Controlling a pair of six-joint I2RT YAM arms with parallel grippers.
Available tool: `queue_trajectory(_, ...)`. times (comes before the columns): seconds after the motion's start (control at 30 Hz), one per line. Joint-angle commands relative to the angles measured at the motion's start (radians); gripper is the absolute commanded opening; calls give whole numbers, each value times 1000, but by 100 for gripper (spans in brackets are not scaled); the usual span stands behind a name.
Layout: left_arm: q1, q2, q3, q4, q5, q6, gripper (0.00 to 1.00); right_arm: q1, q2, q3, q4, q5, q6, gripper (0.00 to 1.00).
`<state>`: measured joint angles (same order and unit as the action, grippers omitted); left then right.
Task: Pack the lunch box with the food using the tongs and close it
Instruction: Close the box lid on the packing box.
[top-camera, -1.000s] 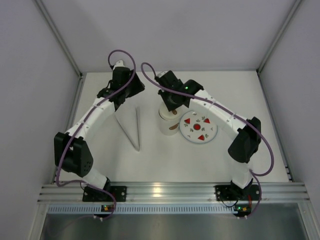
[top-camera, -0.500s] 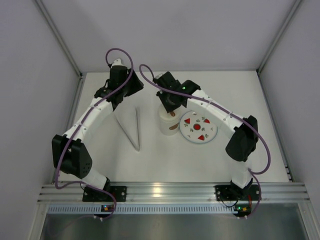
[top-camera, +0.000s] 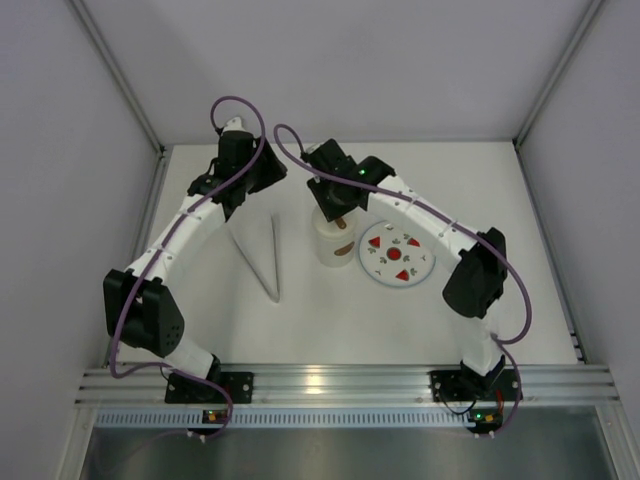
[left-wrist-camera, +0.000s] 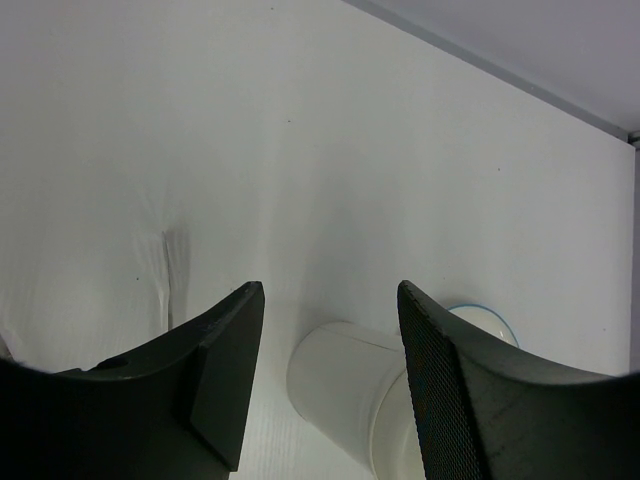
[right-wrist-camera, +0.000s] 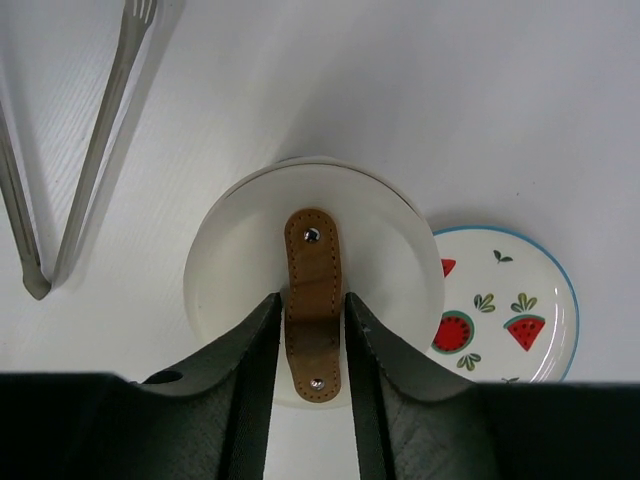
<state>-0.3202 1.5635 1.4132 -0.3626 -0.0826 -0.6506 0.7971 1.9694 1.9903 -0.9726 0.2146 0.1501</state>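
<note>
The white lunch box (top-camera: 333, 250) stands upright mid-table with its round white lid (right-wrist-camera: 380, 250) sitting on top. The lid's brown strap handle (right-wrist-camera: 311, 255) lies between the fingers of my right gripper (right-wrist-camera: 312, 297), which hovers right over it (top-camera: 338, 212). The jaws are slightly open, with thin gaps either side of the strap. My left gripper (top-camera: 250, 195) is back left of the box, open and empty (left-wrist-camera: 330, 290). Its view shows the lunch box wall (left-wrist-camera: 345, 385) beyond the fingers. The metal tongs (top-camera: 265, 255) lie flat left of the box (right-wrist-camera: 70, 170). The food is hidden.
A flat white plate (top-camera: 397, 255) with watermelon prints sits just right of the lunch box, almost touching it (right-wrist-camera: 505, 300), and its rim shows in the left wrist view (left-wrist-camera: 485, 322). White walls bound the table at the back and both sides.
The right gripper has shifted slightly left with the lid over the lunch box, and its jaws have loosened from the strap. The left arm drew back a little, then stayed still.
</note>
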Motion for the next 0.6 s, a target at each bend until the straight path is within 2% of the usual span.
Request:
queue_trajectory(0.0, 7, -34, 27, 11, 15, 19, 61, -19, 28, 41, -31, -9, -12, 33)
queue_trajectory(0.23, 7, -28, 29, 13, 24, 19, 61, -41, 36, 35, -41, -24, 6, 46)
queue_trajectory(0.57, 7, -22, 30, 16, 37, 19, 61, -45, 66, 45, -41, -31, -3, 48)
